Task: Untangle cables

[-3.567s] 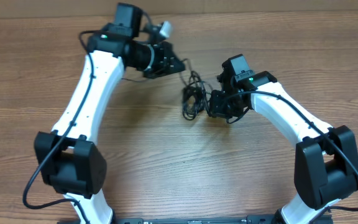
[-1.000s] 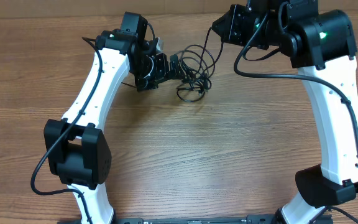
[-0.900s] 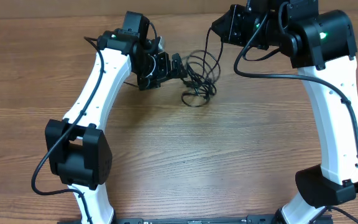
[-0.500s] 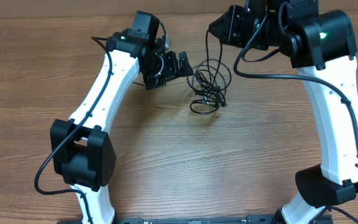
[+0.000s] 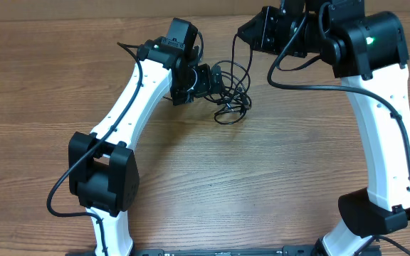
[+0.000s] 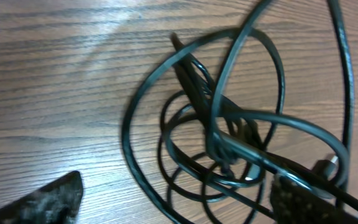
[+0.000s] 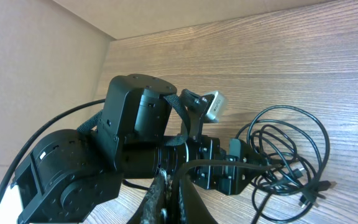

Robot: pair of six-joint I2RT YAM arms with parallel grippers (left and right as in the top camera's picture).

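Cables point(image 5: 231, 96), light and limp, sit tangled on the desk point(image 5: 262, 178) at upper centre. Right fingers point(image 7: 158, 199) pinch one strand; left fingers point(image 6: 48, 199) straddle the loops, spread wide. Outer loops look easiest to grab.

Bright overhead light, faint shadows on the table point(image 5: 262, 185). My left wrist view shows glare on the wood, with cables point(image 6: 211, 134) and my fingertips point(image 6: 48, 199) blurred.

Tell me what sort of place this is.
Likely a robotics lab bench: a wooden table, a white left arm and right arm fixed at its edge, and a tangle of black cables.
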